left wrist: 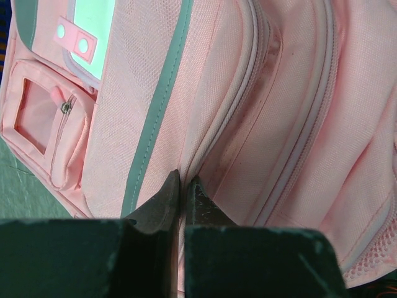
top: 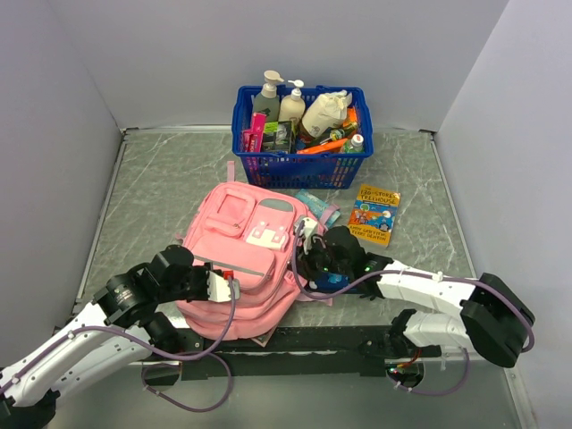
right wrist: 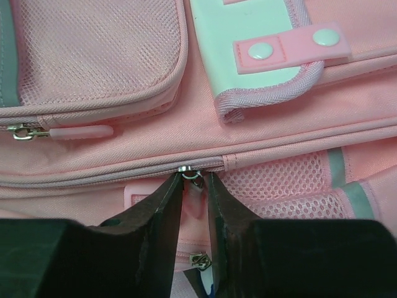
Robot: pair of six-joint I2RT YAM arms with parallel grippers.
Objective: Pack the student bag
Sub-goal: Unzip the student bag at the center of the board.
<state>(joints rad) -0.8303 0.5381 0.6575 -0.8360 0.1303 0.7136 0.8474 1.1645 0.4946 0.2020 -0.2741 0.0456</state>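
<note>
Nearest to me, my left claw (left wrist: 183, 184) is pressed shut on the student bag (top: 239, 243). It has a fold of pink fabric pinched right beside a zip seam at the bag's near left corner. I take that as an anchor: the bag is soft, and it would slide if nothing held it while a zip is pulled.

A little farther in and to the right, my right claw (right wrist: 193, 186) reaches in from the bag's right side. Its tips stand only a little apart, astride the zip pull (right wrist: 190, 174), and the pink tab hangs in the gap. As I read it, I don't have that tab clamped yet. The zip line here looks closed, so nothing can go in yet.

The bag lies flat in the middle of the table (top: 152, 197), front pockets up and near edge towards my bases. A second zip pull (right wrist: 200, 261) sits just nearside of my tips, and the white flap (right wrist: 260, 68) sits just beyond, so it's tight in here.

Farther right, a picture book (top: 374, 214) lies clear of the bag. Farthest off, just behind the bag, is the blue basket (top: 299, 167) of bottles and oddments. To reach it I must go over the bag.
</note>
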